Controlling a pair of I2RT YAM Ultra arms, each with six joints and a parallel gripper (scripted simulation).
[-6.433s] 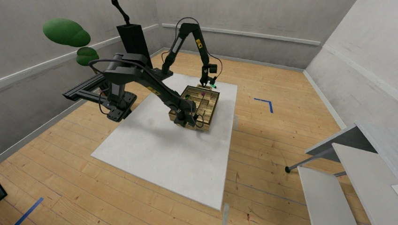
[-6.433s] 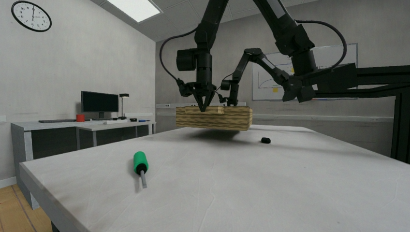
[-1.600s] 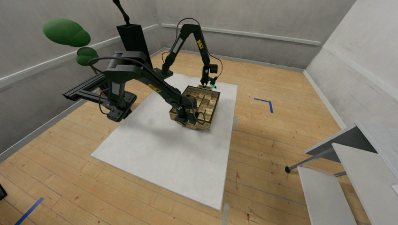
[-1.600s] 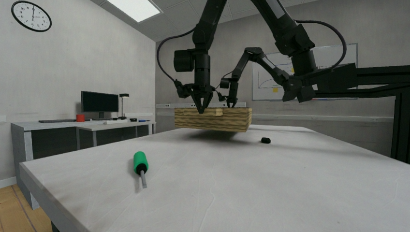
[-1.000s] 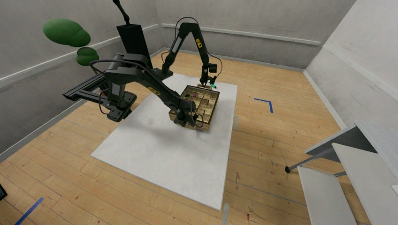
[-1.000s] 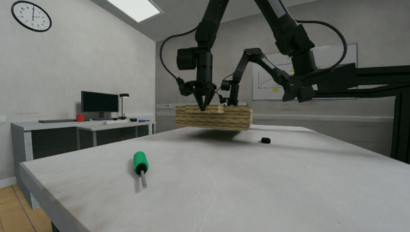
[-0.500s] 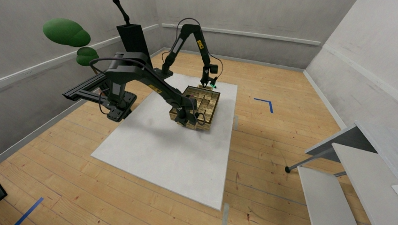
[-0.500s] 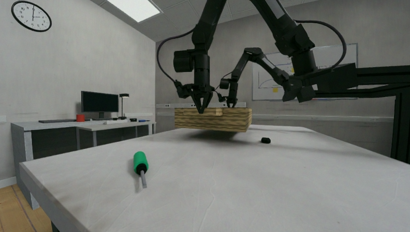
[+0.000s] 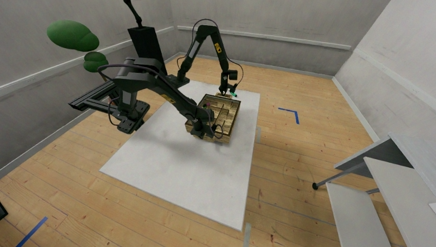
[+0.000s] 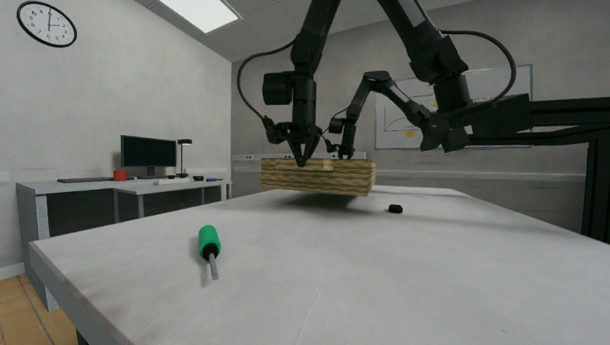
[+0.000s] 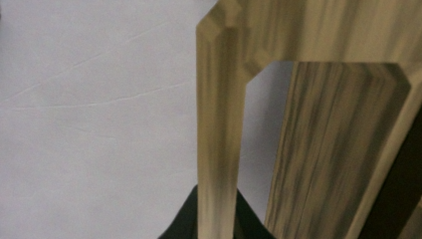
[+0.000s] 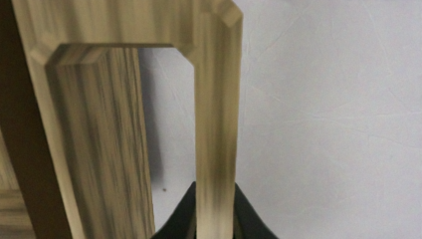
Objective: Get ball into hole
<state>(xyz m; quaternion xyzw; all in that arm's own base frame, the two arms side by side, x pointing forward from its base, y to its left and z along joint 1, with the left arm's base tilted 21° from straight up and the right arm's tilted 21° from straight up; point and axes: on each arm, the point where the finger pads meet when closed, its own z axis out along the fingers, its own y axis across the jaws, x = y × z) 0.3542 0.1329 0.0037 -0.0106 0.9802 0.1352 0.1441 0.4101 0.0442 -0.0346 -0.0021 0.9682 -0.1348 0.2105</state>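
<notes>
Gripping at the top view's 12 o'clock side, the left gripper (image 9: 223, 92) (image 10: 301, 164) (image 11: 215, 194) is nearly closed, pinching one board handle (image 10: 323, 164) (image 11: 217, 124). The right gripper (image 9: 200, 137) (image 10: 345, 157) (image 12: 214, 190), around 7 o'clock, is equally narrow, clamping the opposite handle (image 12: 215, 115). The board (image 9: 224, 139) (image 10: 316, 181) (image 11: 323, 139) (image 12: 105, 139) is hanging above the table (image 9: 183, 171) (image 10: 385, 277) (image 11: 90, 149) (image 12: 323, 149), tilting slightly. A magenta spot (image 9: 208, 104), possibly the ball, is showing toward 10–11 o'clock inside, just beside a green spot (image 9: 204, 106); can't confirm either. In the exterior view, a green screwdriver (image 10: 208, 246) is lying toward 7 o'clock.
</notes>
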